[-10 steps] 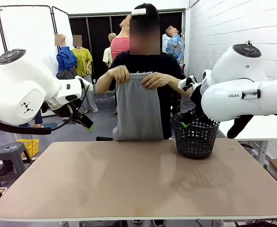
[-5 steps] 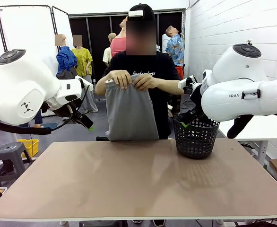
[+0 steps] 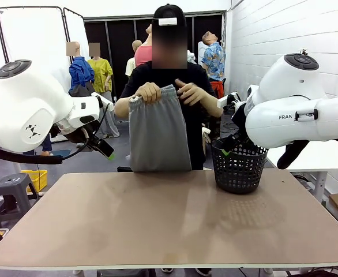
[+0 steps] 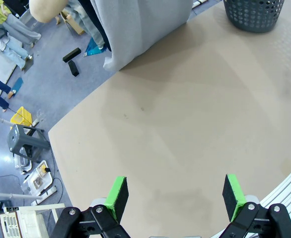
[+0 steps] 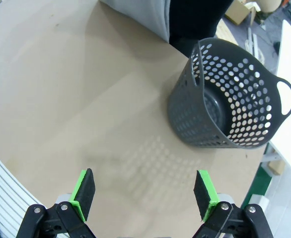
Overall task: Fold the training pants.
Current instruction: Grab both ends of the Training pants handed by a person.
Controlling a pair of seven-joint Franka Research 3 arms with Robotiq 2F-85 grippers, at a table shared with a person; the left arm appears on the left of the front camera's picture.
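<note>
The left gripper [image 4: 175, 194] hovers with jaws spread, the training pants [image 3: 158, 130] at its 12 o'clock. A second ago both hands held the waistband; now one hand [image 3: 191, 92] is off and the other hand [image 3: 149, 92] holds them hanging at the table's [image 3: 157, 219] far edge, probably ready for laying down. The right gripper [image 5: 144, 191], likewise spread, has them at 12 o'clock.

light: bright, even, overhead | shadows: soft on table [image 3: 169, 219] | focus: sharp | wrist views: wide-angle edge distortion
</note>
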